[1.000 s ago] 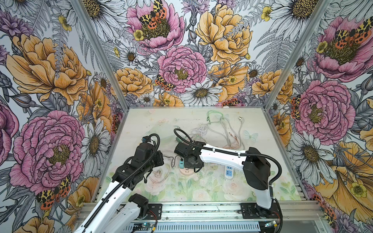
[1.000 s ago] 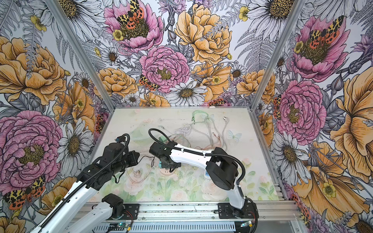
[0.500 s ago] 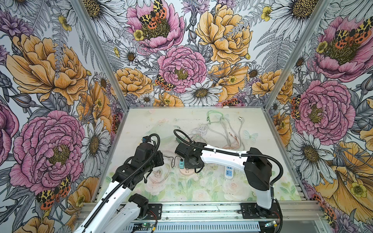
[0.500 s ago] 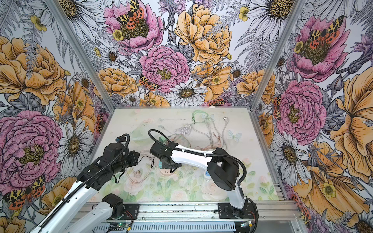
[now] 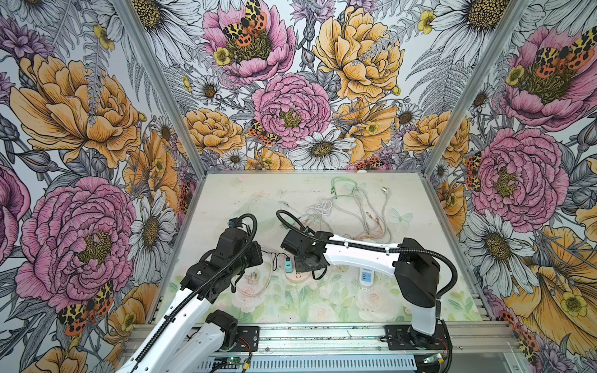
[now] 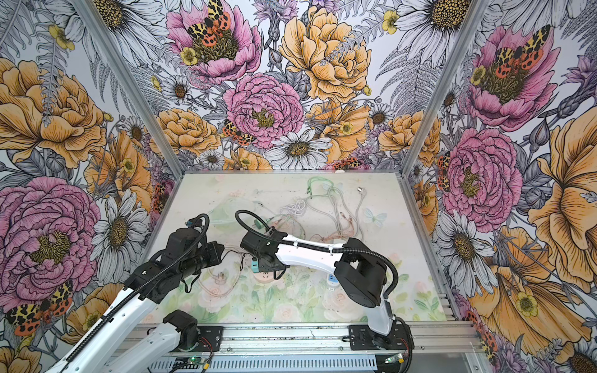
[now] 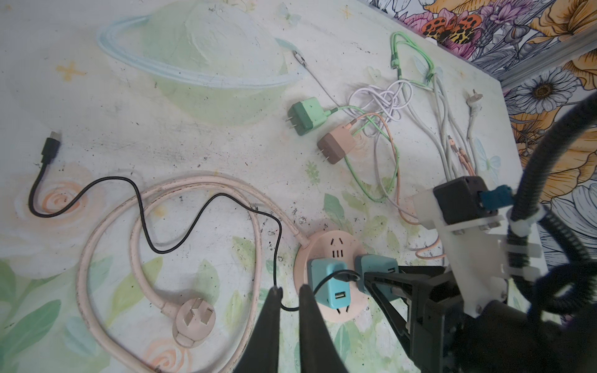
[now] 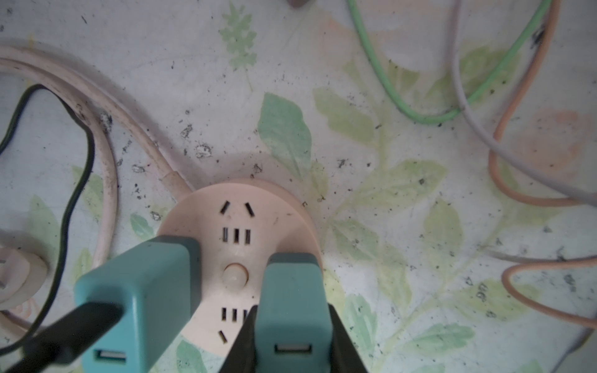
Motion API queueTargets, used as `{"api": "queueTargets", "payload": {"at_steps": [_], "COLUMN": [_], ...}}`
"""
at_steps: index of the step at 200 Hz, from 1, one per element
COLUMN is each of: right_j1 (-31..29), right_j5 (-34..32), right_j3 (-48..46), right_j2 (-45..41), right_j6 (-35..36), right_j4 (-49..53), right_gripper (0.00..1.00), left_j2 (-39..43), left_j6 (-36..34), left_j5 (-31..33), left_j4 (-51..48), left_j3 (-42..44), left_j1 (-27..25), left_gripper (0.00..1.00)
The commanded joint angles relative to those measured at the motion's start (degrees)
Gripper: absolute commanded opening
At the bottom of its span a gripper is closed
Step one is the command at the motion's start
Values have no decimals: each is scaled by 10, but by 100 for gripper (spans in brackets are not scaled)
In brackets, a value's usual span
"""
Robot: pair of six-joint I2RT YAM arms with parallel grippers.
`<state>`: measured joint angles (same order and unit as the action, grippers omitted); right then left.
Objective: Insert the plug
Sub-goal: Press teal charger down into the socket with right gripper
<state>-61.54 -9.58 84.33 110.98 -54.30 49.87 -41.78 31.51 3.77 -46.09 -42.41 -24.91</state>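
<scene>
A round pink socket (image 7: pixel 336 245) lies on the table, near the front middle in both top views (image 5: pixel 295 277). In the right wrist view my right gripper (image 8: pixel 292 323) is shut on a teal charger plug (image 8: pixel 294 290), which stands upright on the socket's (image 8: pixel 239 219) right side. I cannot see its prongs. A second teal charger (image 8: pixel 139 284) stands on the socket's left side with a black cable (image 7: pixel 181 226) plugged into it. My left gripper (image 7: pixel 290 290) hovers just left of the socket. Its jaws stand a narrow gap apart, and the black cable crosses beneath them.
The socket's pink cord loops left and ends in a flat plug (image 7: pixel 193 318). A green charger (image 7: pixel 305 116), a brown charger (image 7: pixel 336 147) and a tangle of cables (image 5: pixel 355 210) lie farther back. A white power strip (image 5: pixel 366 277) sits under the right arm.
</scene>
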Motion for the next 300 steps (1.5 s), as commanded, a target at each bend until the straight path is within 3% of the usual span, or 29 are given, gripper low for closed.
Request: {"api": "queueTargets", "payload": {"at_steps": [1, 102, 219, 232, 263, 300], "right_j1": [-9, -3, -11, -9, -6, -6], "right_j5": [73, 98, 106, 103, 94, 86], "right_j3": [-37, 6, -10, -3, 18, 45], "right_j2": [40, 98, 122, 115, 90, 61], "right_j6": [16, 57, 70, 70, 68, 58], "right_j4": [20, 79, 83, 83, 85, 85], "right_gripper": [0, 0, 0, 5, 29, 32], "left_j2": [-1, -8, -7, -8, -6, 0], "left_j6": [-6, -7, -6, -6, -6, -6], "left_j5": [-3, -6, -5, -6, -4, -3], "left_j4": [9, 9, 9, 9, 8, 8], "left_j3": [6, 3, 4, 2, 4, 4], "left_j1": [-5, 0, 7, 8, 7, 7], "left_gripper": [15, 16, 17, 17, 18, 19]}}
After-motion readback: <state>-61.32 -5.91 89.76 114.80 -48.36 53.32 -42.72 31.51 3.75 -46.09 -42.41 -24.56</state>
